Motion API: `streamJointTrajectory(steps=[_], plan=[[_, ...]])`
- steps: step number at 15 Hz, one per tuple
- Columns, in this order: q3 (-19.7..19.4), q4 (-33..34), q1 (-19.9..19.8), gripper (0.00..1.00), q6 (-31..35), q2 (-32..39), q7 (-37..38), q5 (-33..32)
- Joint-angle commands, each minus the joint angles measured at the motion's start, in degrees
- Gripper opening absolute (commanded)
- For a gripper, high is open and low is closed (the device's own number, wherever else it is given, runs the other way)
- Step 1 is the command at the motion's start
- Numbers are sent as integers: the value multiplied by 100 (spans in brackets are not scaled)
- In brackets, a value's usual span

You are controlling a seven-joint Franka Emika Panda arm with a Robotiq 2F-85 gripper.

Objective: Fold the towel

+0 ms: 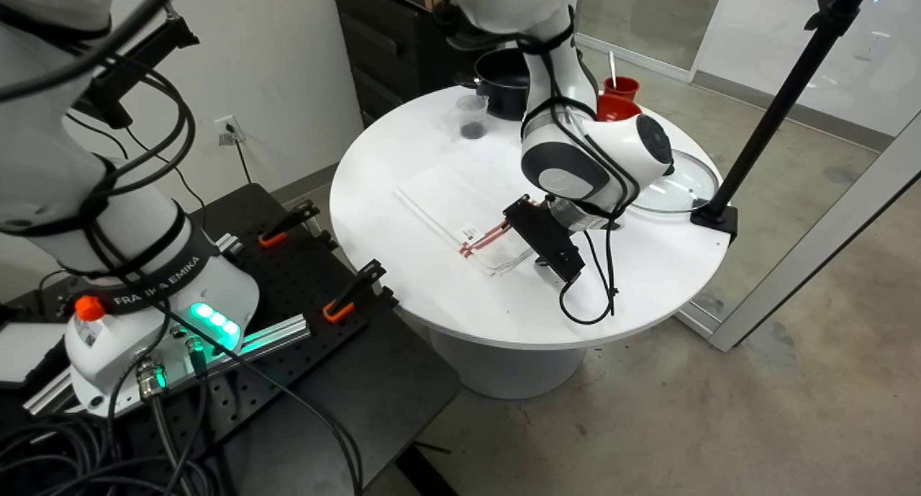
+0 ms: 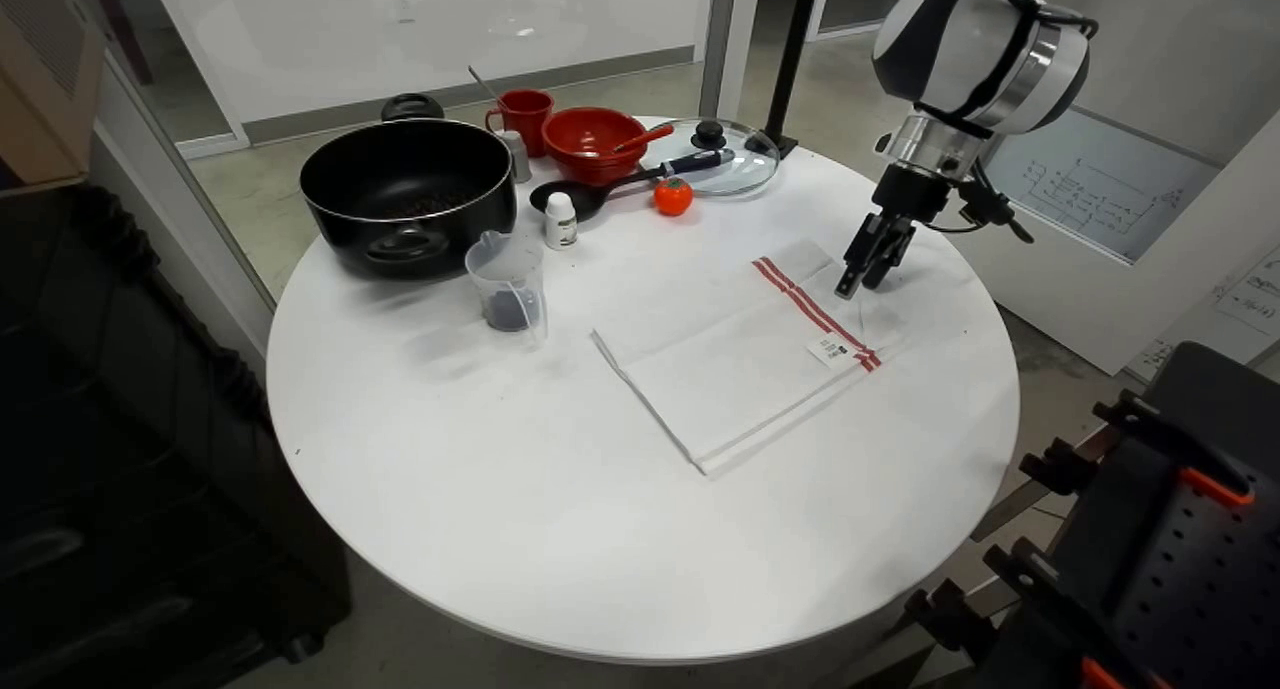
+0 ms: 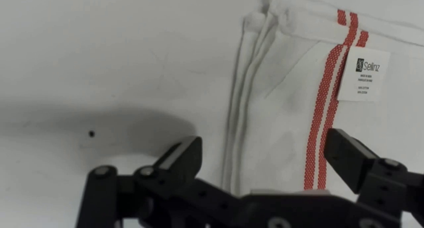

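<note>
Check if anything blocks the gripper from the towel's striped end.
Nothing visible stands between the gripper and the towel; in the wrist view, the open fingers show either side of the towel's edge. The tomato sits apart from both.

You are looking at a robotics lab with an office's finish. Your arm's base (image 1: 165, 287) is standing on a perforated black plate (image 1: 302, 276), its lights (image 1: 216, 325) glowing green; clamps (image 1: 354, 293) with orange parts are sitting along the bench (image 1: 367, 384), and dark cables (image 1: 164, 438) are trailing across it. Hand-drawn diagrams (image 2: 1085, 194) are showing on a board (image 2: 1095, 184), and a metal-framed glass partition (image 1: 813, 250) is rising from a bare, mottled concrete floor (image 1: 719, 424). The table (image 2: 520, 529), though, is lending a kitchen note: a black pot (image 2: 345, 239), a red mug (image 2: 527, 129) and a glass lid (image 2: 740, 174) are sitting there in both exterior views.
</note>
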Motion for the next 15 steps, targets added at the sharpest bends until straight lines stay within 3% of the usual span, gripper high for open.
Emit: streamJointTrajectory(steps=[1, 5, 7, 15], plan=[[88, -562, -2, 100, 603, -399, -205, -18], [301, -888, -115, 100, 1255, -526, -347, 92], [446, -1037, -208, 74, 1608, -549, -417, 102], [897, -1339, -594, 15, 2206, -509, -362, -83]])
